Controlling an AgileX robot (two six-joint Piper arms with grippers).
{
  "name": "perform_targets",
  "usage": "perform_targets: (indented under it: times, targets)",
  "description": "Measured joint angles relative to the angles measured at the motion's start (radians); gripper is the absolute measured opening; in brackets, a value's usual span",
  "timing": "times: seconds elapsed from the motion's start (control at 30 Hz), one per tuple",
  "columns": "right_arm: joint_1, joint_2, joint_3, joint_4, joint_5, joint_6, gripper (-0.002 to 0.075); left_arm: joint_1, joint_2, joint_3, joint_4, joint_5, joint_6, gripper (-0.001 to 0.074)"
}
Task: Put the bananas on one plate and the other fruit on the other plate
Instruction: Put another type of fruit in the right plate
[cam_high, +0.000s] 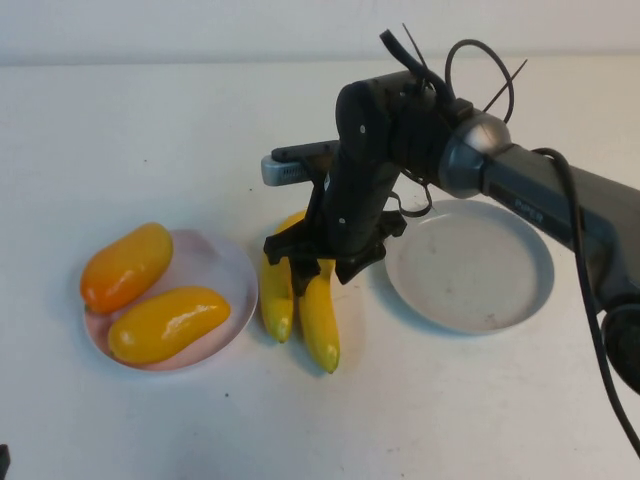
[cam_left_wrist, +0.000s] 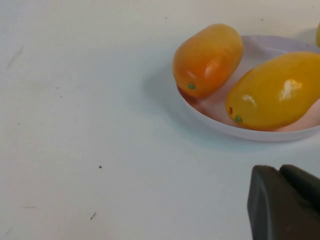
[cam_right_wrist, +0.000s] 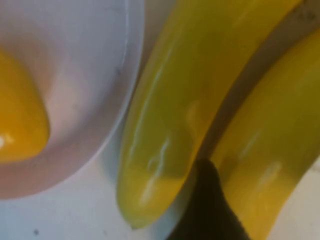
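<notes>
- Your mangoes (cam_high: 150, 300) already sit on the pink plate (cam_high: 235, 268); the bananas (cam_high: 300, 305) lie on the table between plates
- Right gripper (cam_high: 322, 262) is down over them, grip state I cannot tell; left gripper (cam_left_wrist: 285, 202) is parked near the pink plate, also unclear
- Next you need a firm hold, then a lift to the grey plate (cam_high: 470, 268)

The right arm reached in from the right, wrist bent steeply downward; the right gripper (cam_high: 312, 262) was lowered, fingers spread. The left gripper (cam_left_wrist: 285, 202) hung parked, low.
</notes>
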Motion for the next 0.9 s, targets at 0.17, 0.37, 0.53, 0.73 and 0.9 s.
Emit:
perform_targets:
  times: [0.17,0.37,0.53,0.73,0.9]
  targets:
    - [0.000,0.045,-0.043,-0.014,0.006,0.015,0.0435,0.000,0.000,0.000,0.000,0.000,0.000,-0.0004]
    - [0.000,0.075,-0.045,-0.013,0.008,0.015,0.0423,0.000,0.000,0.000,0.000,0.000,0.000,-0.0003]
    - [0.000,0.080,-0.046,-0.014,0.010,0.015,0.0320,0.000,0.000,0.000,0.000,0.000,0.000,-0.0004]
    - [0.000,0.079,-0.049,-0.002,0.010,0.015,0.0300,0.000,0.000,0.000,0.000,0.000,0.000,-0.0004]
    - [0.000,0.022,-0.053,-0.007,0.012,0.004,0.0300,0.000,0.000,0.000,0.000,0.002,0.000,-0.0004]
